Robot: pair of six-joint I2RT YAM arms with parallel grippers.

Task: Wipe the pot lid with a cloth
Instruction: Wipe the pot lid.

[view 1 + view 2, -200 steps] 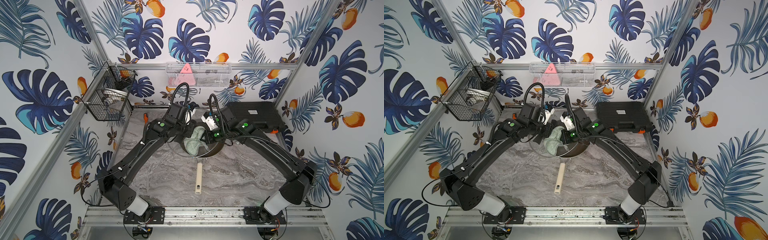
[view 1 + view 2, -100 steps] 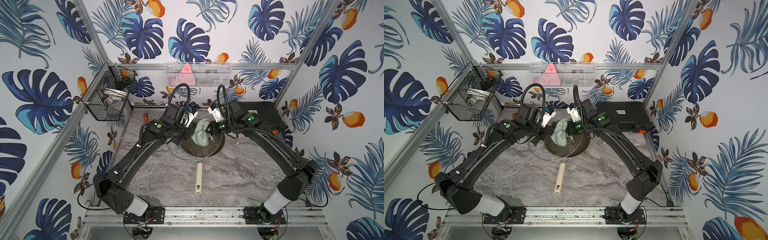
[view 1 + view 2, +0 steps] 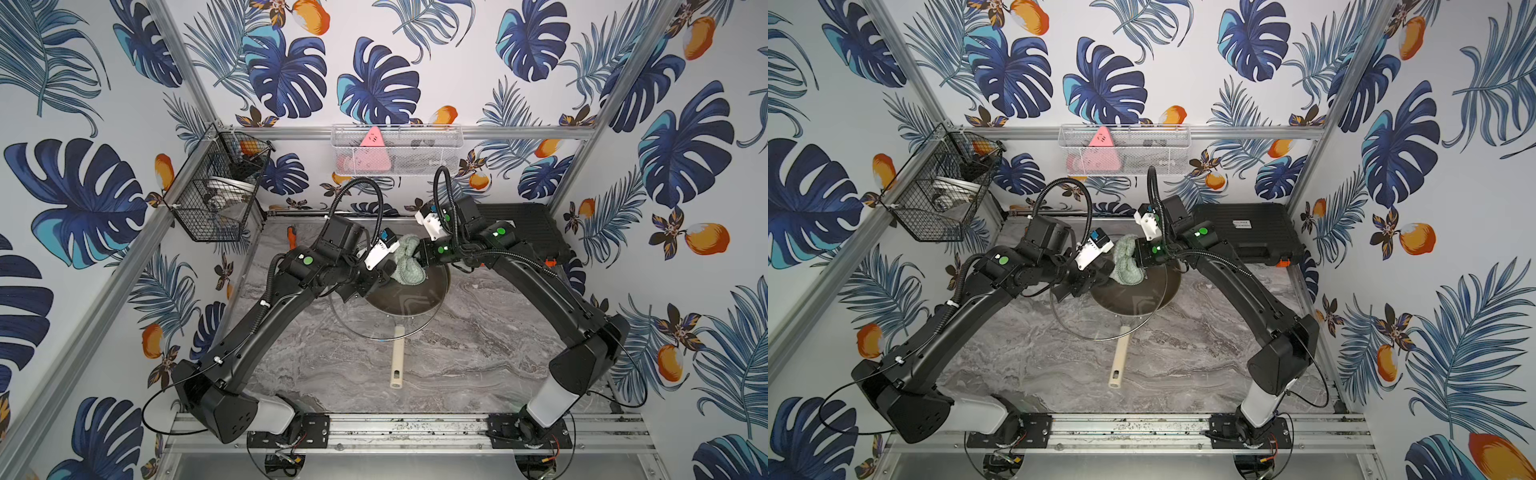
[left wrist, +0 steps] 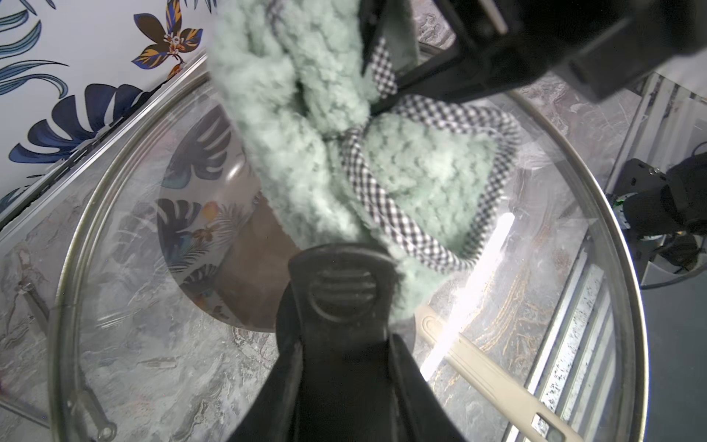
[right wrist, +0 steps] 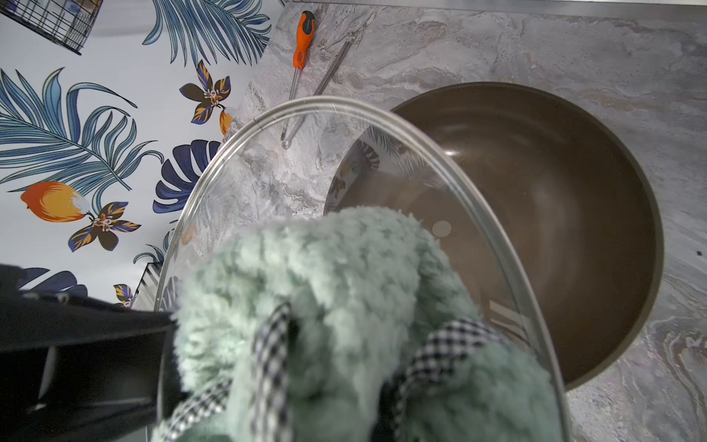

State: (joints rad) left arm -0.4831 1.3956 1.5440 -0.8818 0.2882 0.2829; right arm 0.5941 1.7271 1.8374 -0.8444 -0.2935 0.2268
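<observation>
Left end effector (image 3: 375, 277) grips the pot lid (image 3: 386, 326) tight by its black handle (image 4: 340, 292), probably the safest hold on slick, breakable glass; right end effector (image 3: 424, 258) pinches the soft cloth (image 3: 409, 266).

My left arm (image 3: 257, 332) and right arm (image 3: 540, 299) reach from the near rail toward the far middle, elbows out. Left gripper (image 3: 380, 279) clamps the lid (image 3: 365, 324) by its handle; right gripper (image 3: 420, 259) pinches the cloth (image 3: 409, 266).

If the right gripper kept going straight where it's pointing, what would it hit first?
The right gripper holds the cloth bunched ahead of it. Going on, it would likely press that cloth into the glass of the pot lid, though depth is unclear.
</observation>
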